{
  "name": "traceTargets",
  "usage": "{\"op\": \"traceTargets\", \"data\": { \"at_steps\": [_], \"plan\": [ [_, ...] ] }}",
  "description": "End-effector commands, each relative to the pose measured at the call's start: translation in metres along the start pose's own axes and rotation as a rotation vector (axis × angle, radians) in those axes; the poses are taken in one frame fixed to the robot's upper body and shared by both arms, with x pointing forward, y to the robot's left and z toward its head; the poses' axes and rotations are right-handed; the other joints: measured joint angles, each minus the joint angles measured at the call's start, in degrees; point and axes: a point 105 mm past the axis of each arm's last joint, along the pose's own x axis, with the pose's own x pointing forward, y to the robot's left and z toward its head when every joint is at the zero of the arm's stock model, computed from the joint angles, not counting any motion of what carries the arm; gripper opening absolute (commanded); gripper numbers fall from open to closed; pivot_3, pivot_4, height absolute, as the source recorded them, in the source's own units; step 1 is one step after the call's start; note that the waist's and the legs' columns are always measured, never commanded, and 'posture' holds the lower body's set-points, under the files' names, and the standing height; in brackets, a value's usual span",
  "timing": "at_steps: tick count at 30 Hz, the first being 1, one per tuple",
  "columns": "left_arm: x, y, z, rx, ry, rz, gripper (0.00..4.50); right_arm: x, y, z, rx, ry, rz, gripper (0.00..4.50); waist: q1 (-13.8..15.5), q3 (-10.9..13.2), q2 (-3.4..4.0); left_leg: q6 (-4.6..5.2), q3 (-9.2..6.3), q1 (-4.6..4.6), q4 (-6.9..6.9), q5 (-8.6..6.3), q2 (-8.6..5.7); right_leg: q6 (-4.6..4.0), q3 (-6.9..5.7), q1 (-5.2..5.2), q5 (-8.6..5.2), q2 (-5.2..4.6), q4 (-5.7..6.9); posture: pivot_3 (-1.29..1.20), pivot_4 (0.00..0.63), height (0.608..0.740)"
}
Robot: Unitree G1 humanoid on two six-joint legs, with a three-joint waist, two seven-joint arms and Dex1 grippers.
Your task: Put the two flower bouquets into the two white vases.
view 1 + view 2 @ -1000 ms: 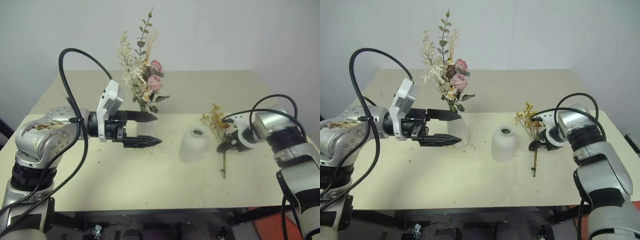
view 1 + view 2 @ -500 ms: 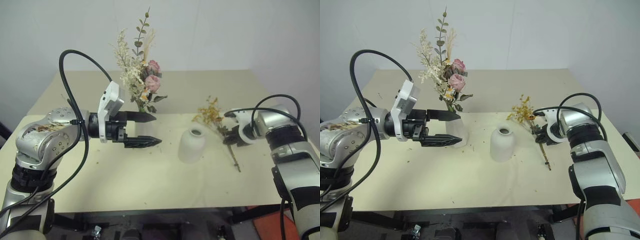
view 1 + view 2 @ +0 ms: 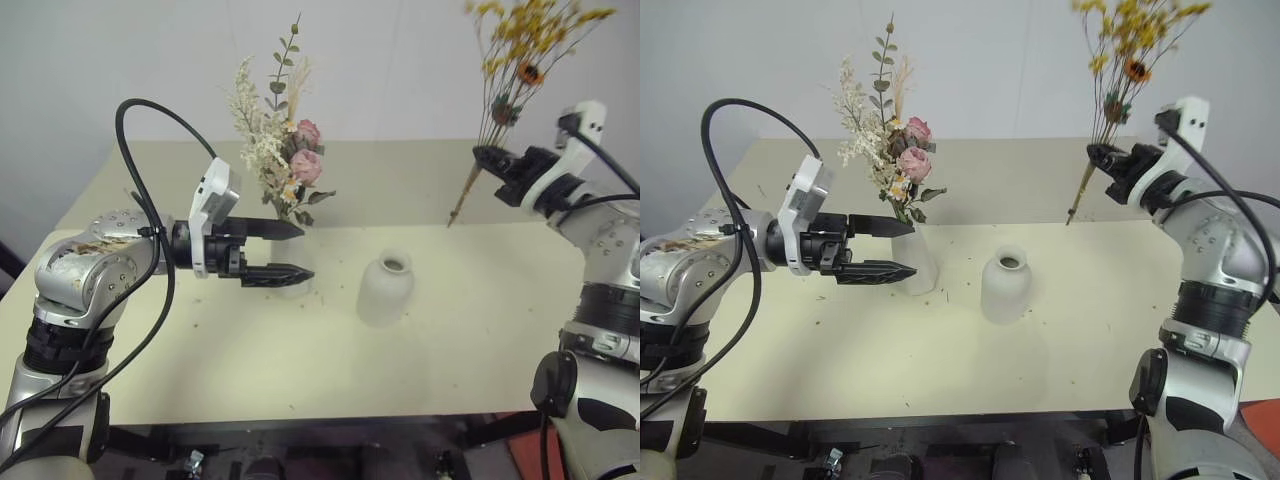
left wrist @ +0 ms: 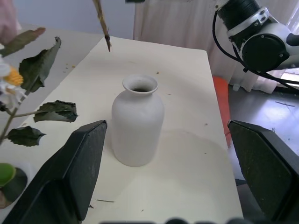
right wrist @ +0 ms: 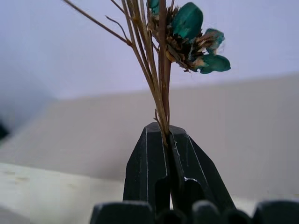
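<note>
The right gripper (image 3: 1098,154) holds the yellow bunch (image 3: 1127,52) high above the surface (image 3: 940,340), jaws clamped tight on its thin stems, blooms up, stem ends pointing down toward the left. The squat vase (image 3: 1004,285) stands empty at centre. The left gripper (image 3: 908,249) hangs with jaws spread wide beside the tall vase (image 3: 923,262), which carries the rose bunch (image 3: 885,130).

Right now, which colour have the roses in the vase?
Pink roses, best seen in the right eye view.
</note>
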Motion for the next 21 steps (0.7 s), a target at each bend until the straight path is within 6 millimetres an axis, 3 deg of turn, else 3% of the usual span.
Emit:
{"op": "traceTargets", "data": {
  "at_steps": [1,5,11,21],
  "plan": [
    [-0.004,-0.001,0.009,0.063,-0.007,0.001,4.5,-0.013,0.043,0.032,-0.073,-0.125,0.211,0.03,-0.1,0.0,0.03,0.0,0.0,0.0,0.0,0.0,0.0,0.0,0.0,0.0,0.0,0.01,0.0,0.0,0.15,0.74],
    [-0.005,-0.001,0.007,0.065,-0.003,0.002,4.5,-0.022,0.072,0.02,-0.1,-0.088,0.348,0.03,0.0,0.0,0.03,0.0,0.0,0.06,0.0,0.0,0.04,0.04,0.0,0.02,-0.03,0.05,0.03,0.0,0.15,0.74],
    [-0.004,-0.003,0.007,0.068,0.001,0.003,4.5,-0.028,0.092,0.0,-0.095,-0.037,0.459,0.03,0.0,0.0,0.04,0.01,0.0,0.08,0.03,0.01,0.05,0.03,0.0,0.04,-0.02,0.05,0.04,0.0,0.15,0.74],
    [-0.002,-0.002,0.008,0.075,0.001,0.01,4.5,-0.023,0.106,-0.024,-0.045,0.016,0.526,0.03,0.0,0.0,0.04,0.01,0.0,0.07,0.03,0.01,0.04,0.03,0.0,0.05,-0.02,0.04,0.03,0.0,0.15,0.74]
  ]
}}
